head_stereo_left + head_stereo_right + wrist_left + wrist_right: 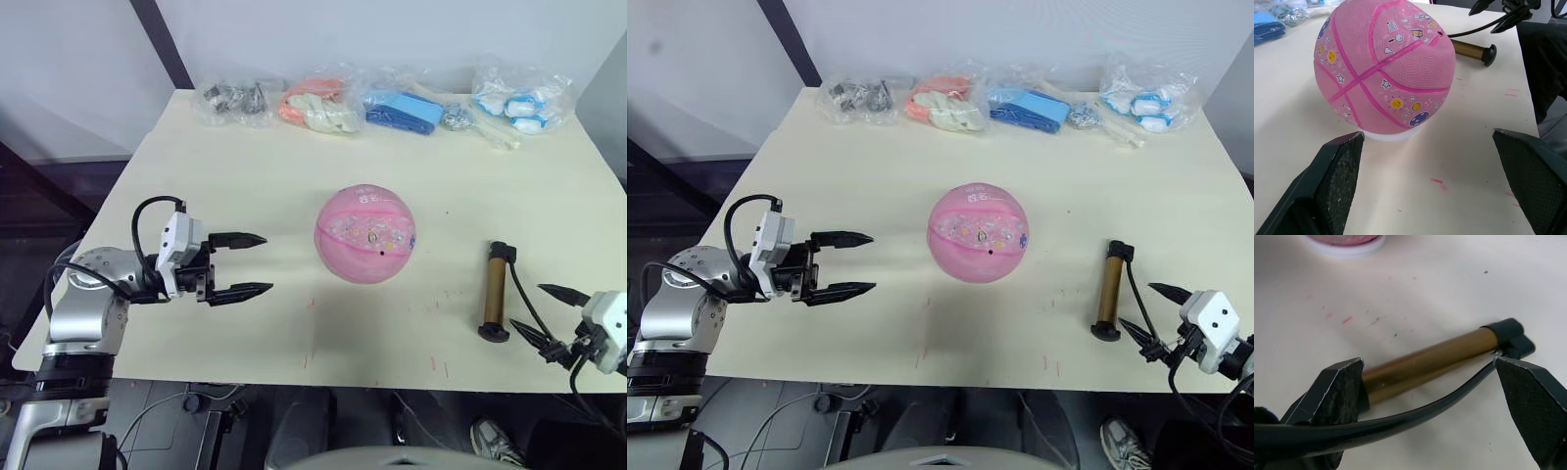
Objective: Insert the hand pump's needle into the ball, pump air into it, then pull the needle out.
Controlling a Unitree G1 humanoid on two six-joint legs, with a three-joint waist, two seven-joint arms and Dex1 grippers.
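Observation:
The pink ball (365,233) rests on a small white ring (1386,138) at the table's middle, its black valve hole (381,253) facing the front. To its right the bronze-gold hand pump (496,292) lies flat on the table. Its thin black hose (529,305) curves from the far cap toward the front right. My right gripper (525,305) is open just right of the pump, and the hose (1415,413) passes loosely between its fingers. The needle is hidden. My left gripper (267,262) is open, pointing at the ball from the left with a gap between them.
Several clear bags of small items (318,103) line the table's far edge. The table's front edge (323,384) runs in front of both grippers. A person's shoe (495,441) shows on the floor below the front right.

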